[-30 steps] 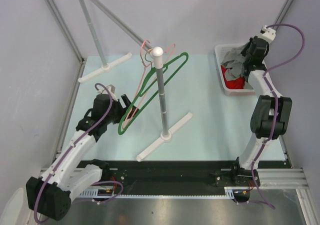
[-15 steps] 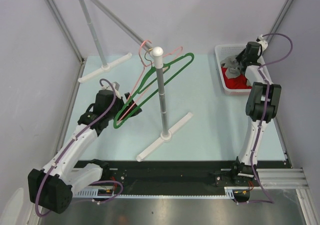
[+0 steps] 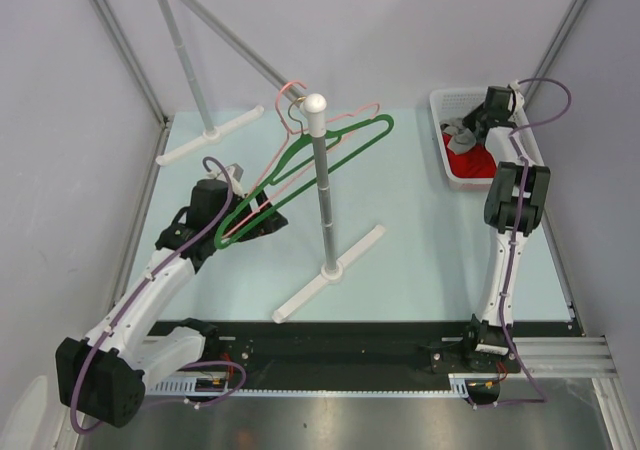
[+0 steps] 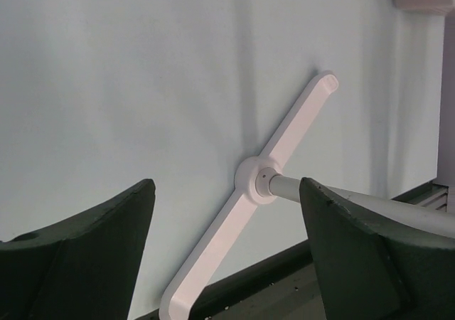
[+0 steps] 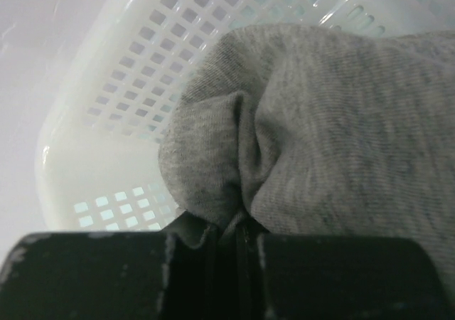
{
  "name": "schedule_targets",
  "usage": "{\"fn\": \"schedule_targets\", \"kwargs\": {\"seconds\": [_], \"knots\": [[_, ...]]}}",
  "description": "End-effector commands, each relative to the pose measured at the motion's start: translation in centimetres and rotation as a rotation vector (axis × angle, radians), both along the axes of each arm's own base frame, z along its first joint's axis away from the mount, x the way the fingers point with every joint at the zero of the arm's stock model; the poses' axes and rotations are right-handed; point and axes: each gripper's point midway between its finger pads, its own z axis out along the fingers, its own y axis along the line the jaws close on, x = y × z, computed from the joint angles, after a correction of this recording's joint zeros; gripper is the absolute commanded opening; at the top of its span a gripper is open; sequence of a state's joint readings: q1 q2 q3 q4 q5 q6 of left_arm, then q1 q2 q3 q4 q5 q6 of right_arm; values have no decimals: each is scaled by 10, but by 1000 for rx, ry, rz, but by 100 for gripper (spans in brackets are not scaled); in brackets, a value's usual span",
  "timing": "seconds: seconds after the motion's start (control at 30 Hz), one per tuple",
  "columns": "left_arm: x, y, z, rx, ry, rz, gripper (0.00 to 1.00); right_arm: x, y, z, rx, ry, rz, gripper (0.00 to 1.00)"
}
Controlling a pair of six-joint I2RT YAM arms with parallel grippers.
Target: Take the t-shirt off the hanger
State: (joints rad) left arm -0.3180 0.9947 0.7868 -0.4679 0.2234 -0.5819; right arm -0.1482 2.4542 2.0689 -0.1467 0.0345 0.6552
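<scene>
Only the right wrist view shows right gripper [image 5: 239,240] pinching the grey t-shirt [image 5: 341,121], bunched at six o'clock; left gripper [image 4: 226,206] gapes

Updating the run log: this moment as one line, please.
left gripper: jaws open, beside bare green hanger on rack | right gripper: jaws shut on grey t-shirt at white basket | task: t-shirt off hanger

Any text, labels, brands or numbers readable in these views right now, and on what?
None can be read. The green hanger, the white basket and the grey t-shirt show no lettering. Any markings at the arm bases are too small to read.
</scene>
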Motion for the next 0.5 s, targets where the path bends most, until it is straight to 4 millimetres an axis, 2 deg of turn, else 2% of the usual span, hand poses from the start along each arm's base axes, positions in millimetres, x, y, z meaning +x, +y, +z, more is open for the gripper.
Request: {"fn": "schedule_targets", "kwargs": {"seconds": [0.0, 0.07, 0.23, 0.27, 0.3, 0.33, 0.4, 0.43, 0.47], "knots": [[0, -15, 15, -67, -62, -82, 87, 3, 2, -8, 15, 66, 20, 13], [-3, -18, 14, -81, -63, -99, 87, 3, 3, 4, 0, 66, 36, 22], [-13, -27, 11, -126, -60, -156, 89, -22, -5, 48, -82, 85, 29, 40], [-16, -29, 7, -135, -49, -174, 89, -25, -4, 55, -97, 82, 43, 46], [-20, -32, 9, -156, -42, -194, 89, -34, -4, 51, -120, 110, 68, 49], [-23, -33, 8, -165, -34, -201, 89, -39, -5, 69, -149, 96, 76, 52], [-28, -37, 9, -185, -27, -225, 89, -54, -8, 72, -203, 142, 101, 61], [-29, -38, 9, -190, -24, -233, 89, -64, -11, 82, -228, 149, 96, 65], [-31, -39, 9, -195, -21, -240, 90, -73, -12, 84, -241, 172, 97, 72]]}}
